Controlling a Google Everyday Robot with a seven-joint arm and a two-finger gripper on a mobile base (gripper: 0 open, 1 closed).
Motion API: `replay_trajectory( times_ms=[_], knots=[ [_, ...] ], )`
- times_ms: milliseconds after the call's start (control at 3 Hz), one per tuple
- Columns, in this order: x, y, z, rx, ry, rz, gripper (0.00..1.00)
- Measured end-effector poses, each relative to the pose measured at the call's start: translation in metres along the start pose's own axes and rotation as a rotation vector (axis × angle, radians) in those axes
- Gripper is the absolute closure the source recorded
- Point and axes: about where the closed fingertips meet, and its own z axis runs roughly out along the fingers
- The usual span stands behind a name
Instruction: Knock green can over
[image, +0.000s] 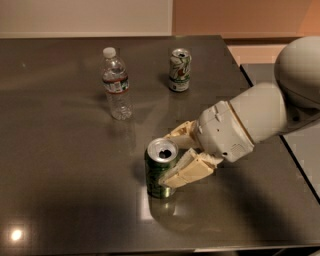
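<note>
Green can (154, 176) upright against end effector (169, 160)

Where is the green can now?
In the camera view the green can stands upright near the table's front edge, with the open gripper at its right and the water bottle behind.

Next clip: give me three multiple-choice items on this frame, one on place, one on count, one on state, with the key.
1. Where is the gripper? A by the water bottle; B at the green can; C over the white can.
2. Cans on the table? A one; B two; C three.
3. The green can is: A upright; B tipped over; C lifted.
Key: B, it straddles the green can; B, green plus white can; A, its silver top faces up.
</note>
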Motion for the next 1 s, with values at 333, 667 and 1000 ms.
replay_trajectory(
  times_ms=[333,667,1000],
  knots=[
    [-0.005,-0.006,-0.013,0.040,0.027,0.010,0.87],
    [-0.002,-0.018,-0.034,0.083,0.127,0.028,1.00],
    [0.011,-0.033,-0.056,0.106,0.296,0.073,1.00]
  ],
)
